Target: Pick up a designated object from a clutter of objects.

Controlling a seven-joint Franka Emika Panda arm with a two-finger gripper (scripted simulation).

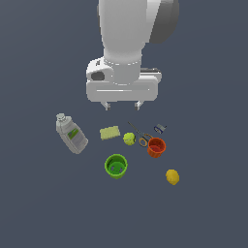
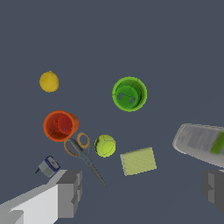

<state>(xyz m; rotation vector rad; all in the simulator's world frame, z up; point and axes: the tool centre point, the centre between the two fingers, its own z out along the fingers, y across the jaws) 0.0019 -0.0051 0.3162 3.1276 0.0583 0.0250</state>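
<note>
Things lie spread on the dark worktop (image 1: 38,203), and the exterior view shows them from its left to its right. First comes the grey bottle (image 1: 71,134), lying on its side with a green label. Next is the yellow-green sponge (image 1: 109,132), flat on the worktop. Below it in that view stands the green cup (image 1: 116,166), with its mouth facing up. Just past the sponge sits the small tennis ball (image 1: 129,139), yellow-green with pale lines on it. It rests between the sponge and the scissors (image 1: 140,136), close to both, and nothing holds it. The scissors have orange handles, and those handles lie right beside the orange-red cup (image 1: 156,147). A small blue clamp (image 1: 160,128) sits near that cup, a bit further back. The lemon (image 1: 172,177) is off on its own, nearer the front and furthest to the right.

The white arm hangs over the things. Its claw (image 1: 122,104) is spread wide and holds nothing. It is up above the ball and does not touch it.
</note>
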